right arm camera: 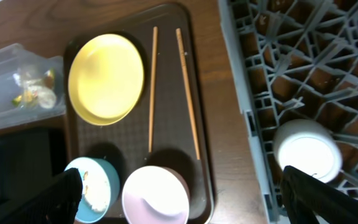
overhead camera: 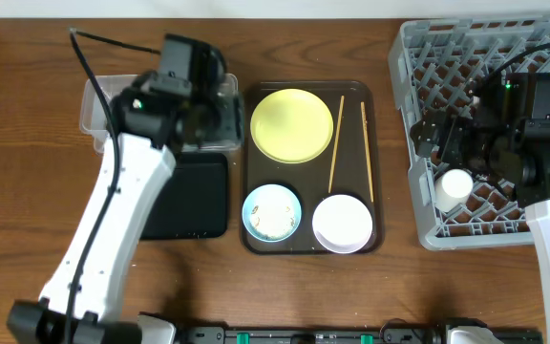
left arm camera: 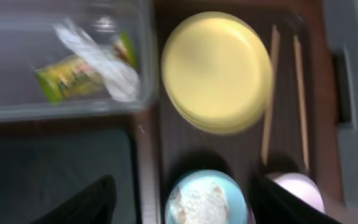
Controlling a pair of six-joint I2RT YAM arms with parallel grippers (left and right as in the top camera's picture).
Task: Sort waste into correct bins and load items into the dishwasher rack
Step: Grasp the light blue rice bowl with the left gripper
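Since the light blue round bowl [overhead camera: 253, 204] sat front-left on the dark brown serving tray [overhead camera: 351, 143] with loose rice [overhead camera: 277, 216] inside, it looked rigid, slick and best pinched level at its rim; left gripper [left arm camera: 185, 190] and right gripper [right arm camera: 180, 180] hung spread, empty.

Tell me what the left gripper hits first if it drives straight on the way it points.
Probably the light blue bowl, which sits between the left gripper's open fingers on the brown tray; depth is unclear.
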